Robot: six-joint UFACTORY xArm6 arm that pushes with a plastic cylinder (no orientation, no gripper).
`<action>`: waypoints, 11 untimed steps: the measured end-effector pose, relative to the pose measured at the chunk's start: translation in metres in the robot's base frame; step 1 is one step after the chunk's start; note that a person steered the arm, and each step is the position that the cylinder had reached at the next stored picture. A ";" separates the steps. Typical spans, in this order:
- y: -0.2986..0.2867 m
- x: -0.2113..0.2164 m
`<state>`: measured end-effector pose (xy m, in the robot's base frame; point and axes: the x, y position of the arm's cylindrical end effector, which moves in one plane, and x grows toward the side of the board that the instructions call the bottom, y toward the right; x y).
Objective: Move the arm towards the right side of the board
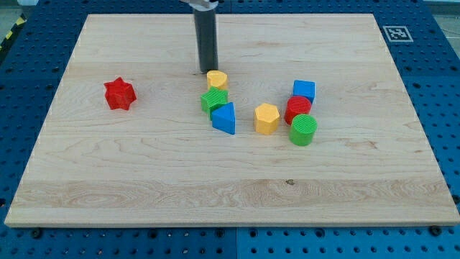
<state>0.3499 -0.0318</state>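
My rod comes down from the view's top and my tip (208, 70) rests on the wooden board (144, 180), just above and left of a yellow heart-shaped block, very close to it. Below the yellow heart-shaped block sit a green star-like block (214, 100) and a blue triangular block (224, 119). To the view's right are a yellow hexagonal block (267, 118), a blue cube (304, 91), a red cylinder (297, 109) and a green cylinder (304, 130). A red star (119, 94) lies alone at the view's left.
The board lies on a blue perforated table (445, 86). A black-and-white marker tag (396, 33) is at the board's top right corner.
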 end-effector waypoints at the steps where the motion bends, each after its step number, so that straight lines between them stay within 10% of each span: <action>1: 0.021 0.000; 11: 0.189 0.000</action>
